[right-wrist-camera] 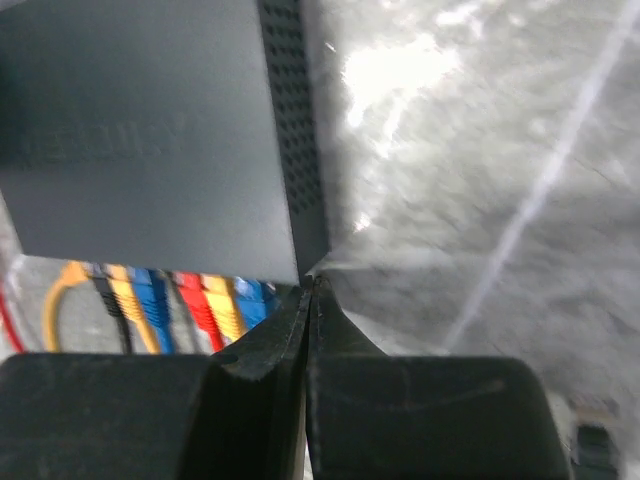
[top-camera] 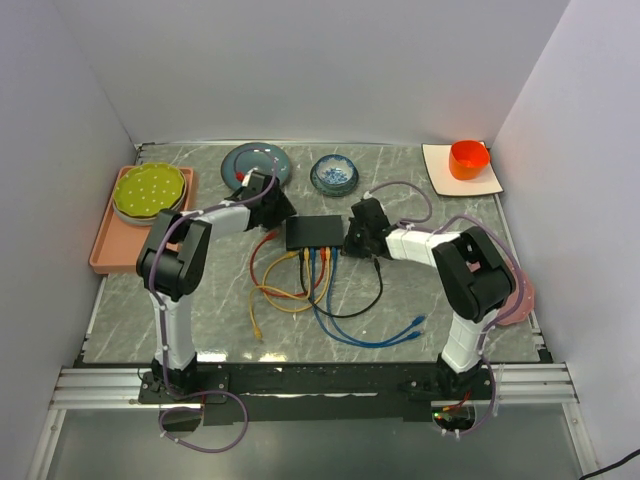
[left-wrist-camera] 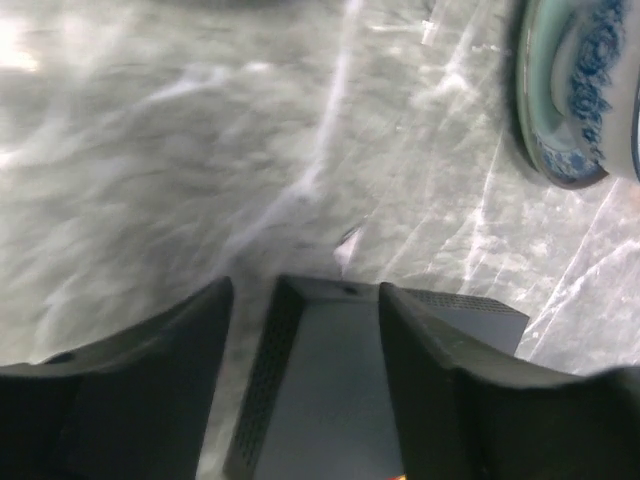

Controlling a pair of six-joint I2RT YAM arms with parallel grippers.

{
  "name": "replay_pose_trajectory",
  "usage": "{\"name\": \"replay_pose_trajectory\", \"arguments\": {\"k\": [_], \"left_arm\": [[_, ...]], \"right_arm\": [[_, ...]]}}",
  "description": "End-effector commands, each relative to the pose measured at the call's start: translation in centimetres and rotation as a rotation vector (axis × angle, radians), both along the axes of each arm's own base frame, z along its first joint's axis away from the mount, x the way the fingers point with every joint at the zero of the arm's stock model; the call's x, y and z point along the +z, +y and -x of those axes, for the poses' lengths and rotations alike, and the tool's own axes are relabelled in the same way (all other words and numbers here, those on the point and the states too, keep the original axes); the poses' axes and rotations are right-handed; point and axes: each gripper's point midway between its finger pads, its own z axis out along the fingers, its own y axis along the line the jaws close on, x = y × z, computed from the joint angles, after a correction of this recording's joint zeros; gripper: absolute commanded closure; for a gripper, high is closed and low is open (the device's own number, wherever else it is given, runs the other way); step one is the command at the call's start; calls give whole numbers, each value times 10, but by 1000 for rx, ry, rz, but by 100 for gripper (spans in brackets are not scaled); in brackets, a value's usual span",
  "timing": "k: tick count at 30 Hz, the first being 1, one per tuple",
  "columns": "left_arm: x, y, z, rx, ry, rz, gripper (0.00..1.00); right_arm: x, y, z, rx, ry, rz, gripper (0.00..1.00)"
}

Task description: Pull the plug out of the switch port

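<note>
The switch (top-camera: 313,232) is a flat black box lying mid-table. Red, yellow, orange, blue and black plugs (right-wrist-camera: 200,300) sit in a row in its near edge, and their cables (top-camera: 300,285) spill toward me. My left gripper (top-camera: 278,212) is open at the switch's left end. In the left wrist view (left-wrist-camera: 305,292) one finger is beside the switch (left-wrist-camera: 330,400) and the other is over its top. My right gripper (top-camera: 352,238) is shut, with nothing seen in it. In the right wrist view its tips (right-wrist-camera: 312,288) touch the near right corner of the switch (right-wrist-camera: 150,130).
A teal plate (top-camera: 257,162) and a blue-patterned bowl (top-camera: 334,174) stand behind the switch; the bowl (left-wrist-camera: 580,90) also shows in the left wrist view. An orange cup (top-camera: 469,158) sits on a white plate (top-camera: 488,183) at back right. A pink tray (top-camera: 105,245) holds a green plate (top-camera: 150,190) at the left.
</note>
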Motion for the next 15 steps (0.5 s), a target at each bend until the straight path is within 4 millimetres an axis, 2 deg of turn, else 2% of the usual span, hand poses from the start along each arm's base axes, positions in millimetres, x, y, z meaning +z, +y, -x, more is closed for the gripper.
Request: {"name": "replay_pose_trajectory", "arguments": {"k": [1,2,4,5,6,8,9,11,12,15], "left_arm": [[28,40,4,107,-8,-59,21],[49,40,1,113,-50,-50,15],[68,40,0,113,-89,-55,4],[82,37,2,105,-115,-42,4],[88,34,4,91,-128,-33,4],[99,20,12,38,-159,25,4],[103,15,14,20,-171,49,4],[102,5,27,-33,-168,111,4],[107,-1,27,-48,-186,146,4],[109,-11,34,-82,-188,203,4]], "right_arm": [[16,-16,22,14,-63,139,100],[20,-17,25,15,-81,160,100],[34,-17,29,38,-129,157,84],[38,-14,31,46,-140,142,74],[40,-16,31,54,-150,142,53],[48,-19,32,55,-177,142,32],[50,-20,32,52,-185,142,15],[57,-24,33,38,-209,142,4],[60,-24,31,25,-225,133,0],[72,-27,30,-1,-280,104,0]]}}
